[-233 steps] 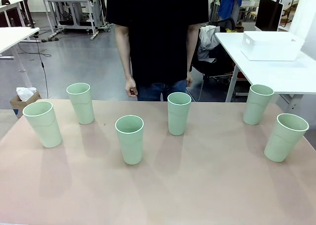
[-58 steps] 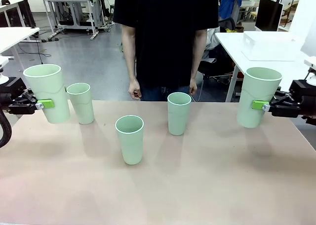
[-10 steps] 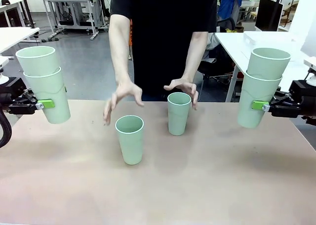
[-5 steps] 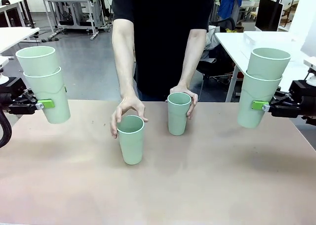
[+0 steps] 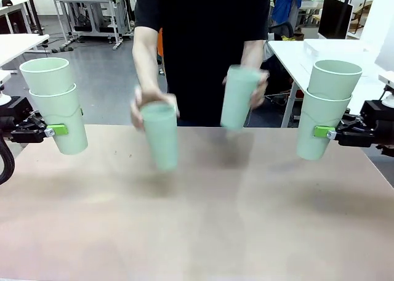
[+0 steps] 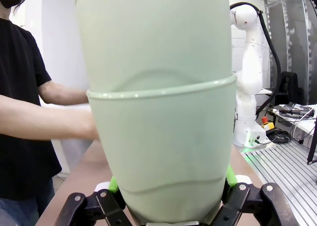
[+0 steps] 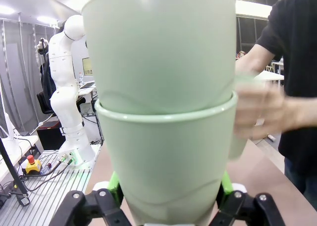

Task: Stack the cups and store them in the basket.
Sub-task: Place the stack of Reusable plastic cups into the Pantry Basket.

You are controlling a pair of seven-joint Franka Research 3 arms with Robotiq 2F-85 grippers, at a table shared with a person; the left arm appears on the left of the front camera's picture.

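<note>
Cups sit in both grippers, two to each. The left gripper (image 5: 61, 132) pinches the left stack (image 5: 56, 102) by its lower cup, with a green pad (image 5: 57, 130) pressed to the wall below the ridge. The upper cup is nested inside and stands well above the lower rim. In the left wrist view the gripper (image 6: 171, 196) has the stack clamped between both fingers. The right gripper (image 5: 313, 133) grips the right stack (image 5: 325, 108) the same way (again by the lower cup), as the right wrist view (image 7: 170, 196) shows close up. Both stacks are upright and held clear of the table (image 5: 197, 219), one near each side edge.

Between them, a person across the table holds two more cups, both off the table and blurred. One hand (image 5: 151, 103) grasps the nearer cup (image 5: 160, 136) at its rim. The other hand (image 5: 257, 84) holds the farther cup (image 5: 239, 99) higher. The basket (image 5: 313, 47) sits on a white side table behind the right stack, which partly hides it.
</note>
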